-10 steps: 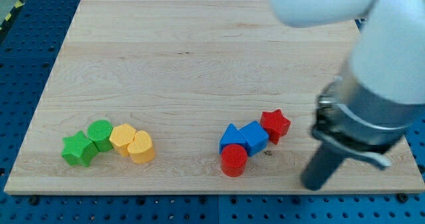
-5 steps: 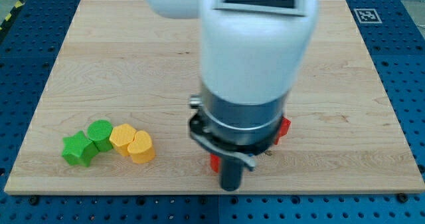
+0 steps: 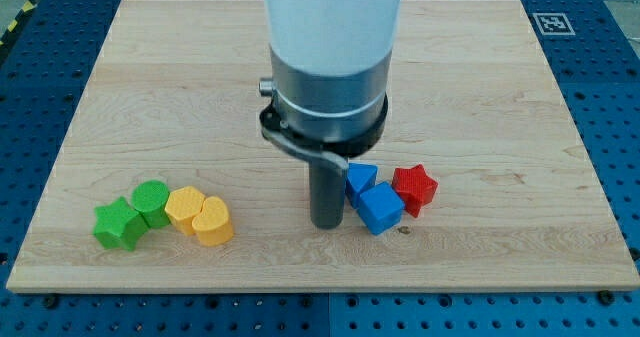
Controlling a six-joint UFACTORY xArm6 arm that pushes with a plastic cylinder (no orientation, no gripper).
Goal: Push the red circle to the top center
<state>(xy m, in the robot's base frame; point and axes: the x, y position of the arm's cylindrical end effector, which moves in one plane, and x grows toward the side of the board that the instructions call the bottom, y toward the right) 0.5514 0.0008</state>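
Red circle hidden; my tip [image 3: 327, 222] just left of blue cube [image 3: 380, 207].

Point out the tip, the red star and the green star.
my tip [image 3: 327, 223]: camera view, the rod's very lower end.
red star [image 3: 414, 187]: camera view, middle of its top face.
green star [image 3: 117, 222]: camera view, middle of its top face.
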